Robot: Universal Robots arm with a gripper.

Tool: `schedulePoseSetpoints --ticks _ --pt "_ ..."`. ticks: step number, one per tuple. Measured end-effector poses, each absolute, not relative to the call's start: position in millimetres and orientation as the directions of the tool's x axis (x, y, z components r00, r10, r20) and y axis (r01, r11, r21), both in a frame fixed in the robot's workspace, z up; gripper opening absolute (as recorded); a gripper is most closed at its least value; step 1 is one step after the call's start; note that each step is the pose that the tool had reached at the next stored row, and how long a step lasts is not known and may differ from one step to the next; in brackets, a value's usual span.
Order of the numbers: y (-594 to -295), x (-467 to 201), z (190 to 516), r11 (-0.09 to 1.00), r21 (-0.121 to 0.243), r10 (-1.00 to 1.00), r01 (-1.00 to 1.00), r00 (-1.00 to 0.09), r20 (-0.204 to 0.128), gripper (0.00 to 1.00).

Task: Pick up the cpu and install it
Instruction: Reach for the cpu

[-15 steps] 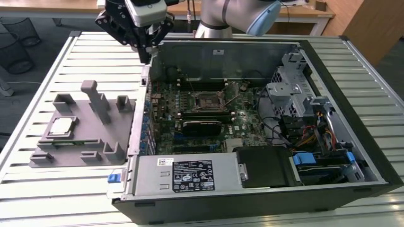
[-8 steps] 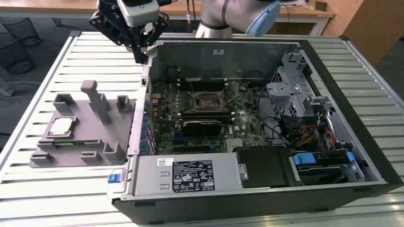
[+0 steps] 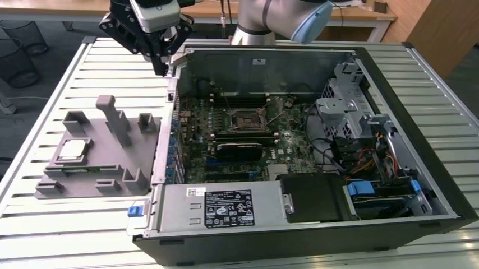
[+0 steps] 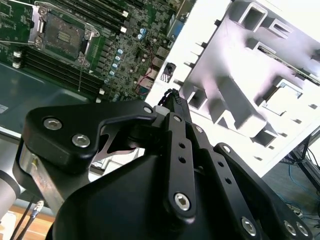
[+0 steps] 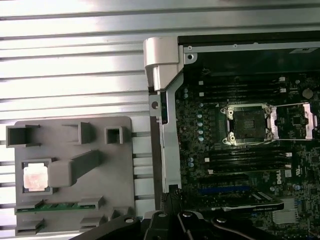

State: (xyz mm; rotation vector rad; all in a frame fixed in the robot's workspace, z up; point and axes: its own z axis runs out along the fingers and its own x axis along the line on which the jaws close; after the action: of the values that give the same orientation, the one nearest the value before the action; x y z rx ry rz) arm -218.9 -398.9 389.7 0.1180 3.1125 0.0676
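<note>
We see the gripper [image 3: 159, 70] pointing straight down with its black fingers pressed together and nothing between them. Its tip hangs above the far corner of the open computer case [image 3: 254, 70], on the exterior view's left side of the case wall. The grey arm [image 3: 262, 17] reaches in from behind the case.

The cpu [image 3: 73, 149] lies flat in a square recess of the grey holder block [image 3: 112, 168], well apart from the gripper, its silver top facing up; we find it again in the first wrist view [image 5: 35, 177]. A green memory stick [image 3: 75, 169] sits just beside it in the same block. Inside the case, the socket [image 3: 245, 119] on the motherboard stands open.

Case and block rest on a slatted metal table [image 3: 67, 230]. Wire bins [image 3: 15, 56] and a wooden desk [image 3: 359, 17] stand beyond.
</note>
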Motion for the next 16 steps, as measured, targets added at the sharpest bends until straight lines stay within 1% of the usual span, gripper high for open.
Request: schedulePoseSetpoints --ticks 16 --pt "-399 -235 389 0.996 0.044 0.076 0.075 -0.997 -0.025 0.11"
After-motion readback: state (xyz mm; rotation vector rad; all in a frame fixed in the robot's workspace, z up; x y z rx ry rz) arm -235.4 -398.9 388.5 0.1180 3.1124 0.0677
